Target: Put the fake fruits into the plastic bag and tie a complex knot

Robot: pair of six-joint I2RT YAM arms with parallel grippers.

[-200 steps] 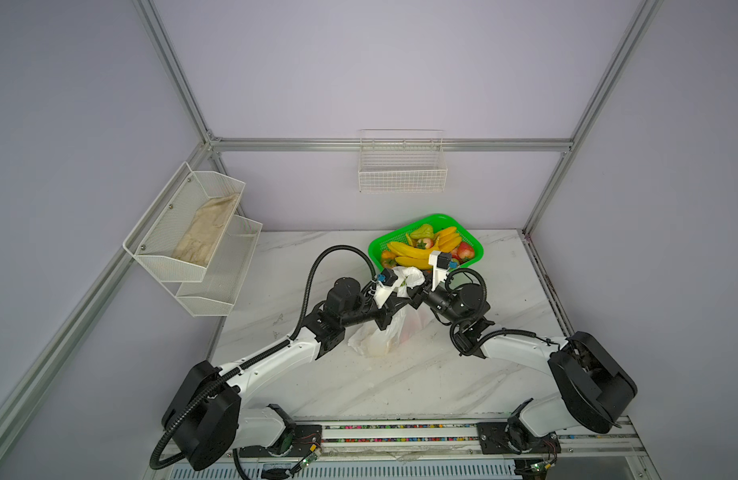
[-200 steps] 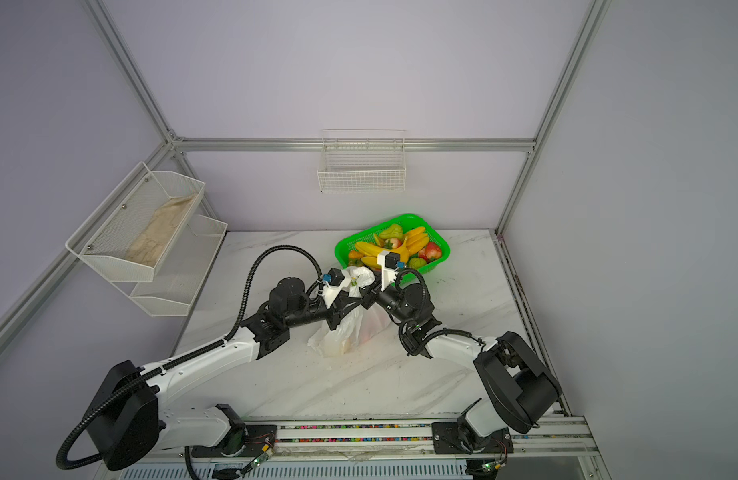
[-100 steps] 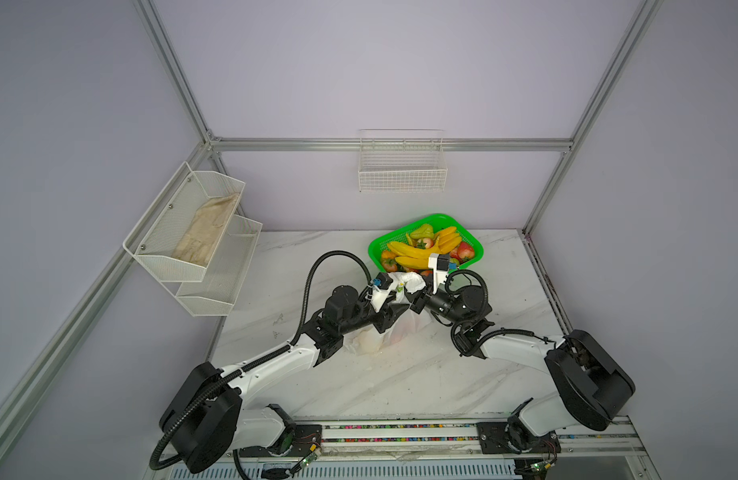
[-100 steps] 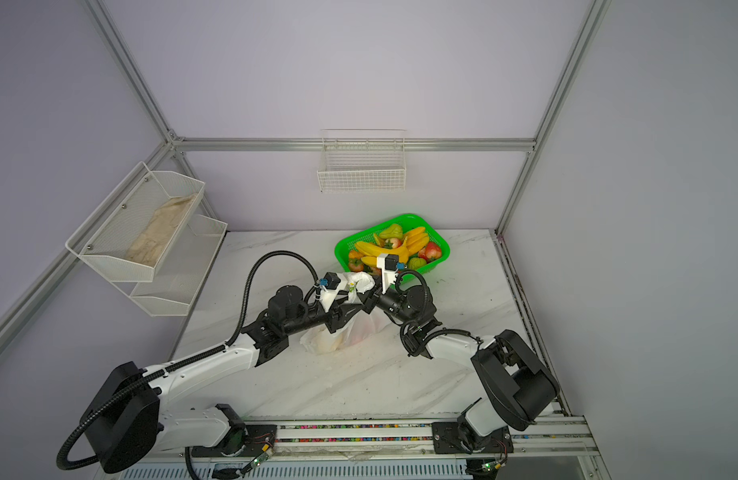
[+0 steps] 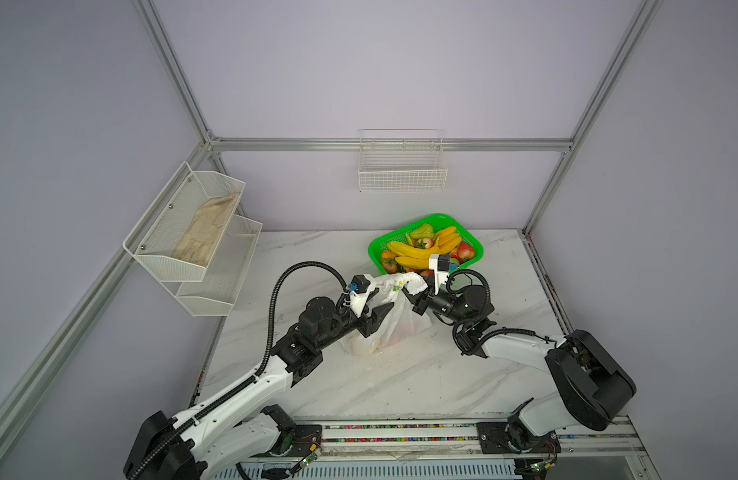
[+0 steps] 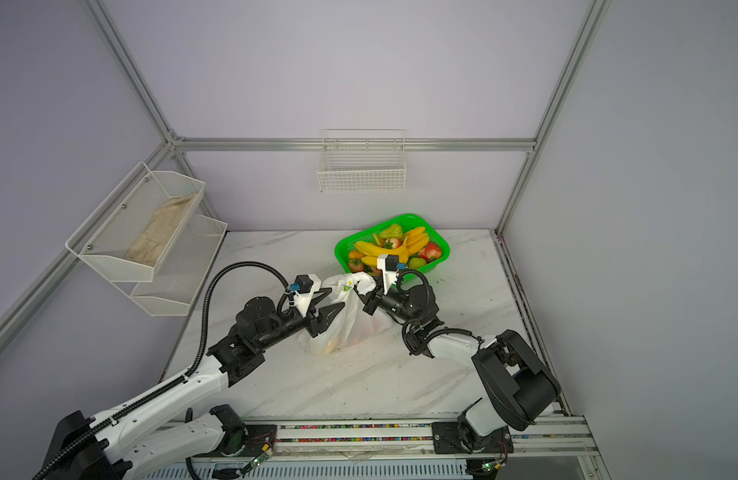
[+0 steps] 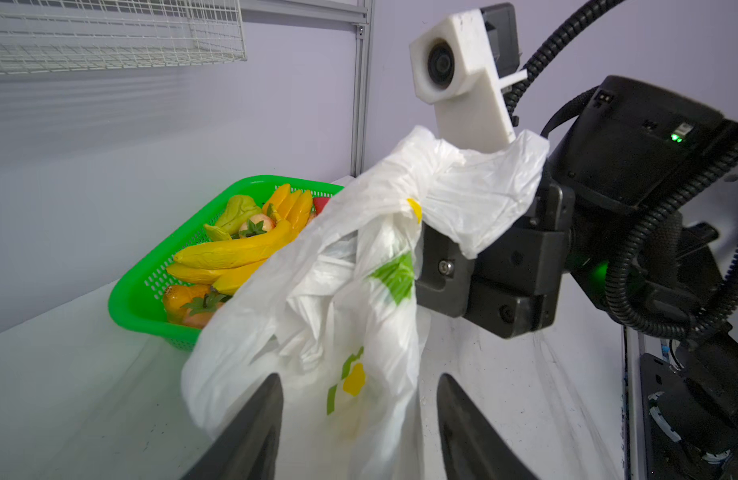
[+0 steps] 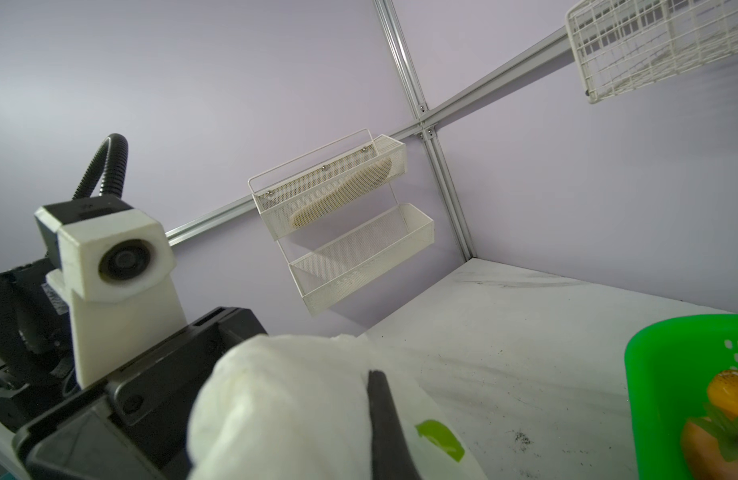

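Cannot name the fake fruits (image 5: 365,347) inside the plastic bag (image 5: 394,318). Cannot see right pincer (image 5: 409,290) tips under its film.

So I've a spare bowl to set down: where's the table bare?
Bare marble tabletop: a strip between the white lemon-print plastic bag and the front rail, and the back left between the white mesh wall shelf and the green mesh basket. Crowded in the middle, where left gripper and right gripper meet the bag.

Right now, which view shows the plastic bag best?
Left wrist view: the plastic bag fills the middle, print and folds clear. Both top views show it small; the right wrist view only a bunched part.
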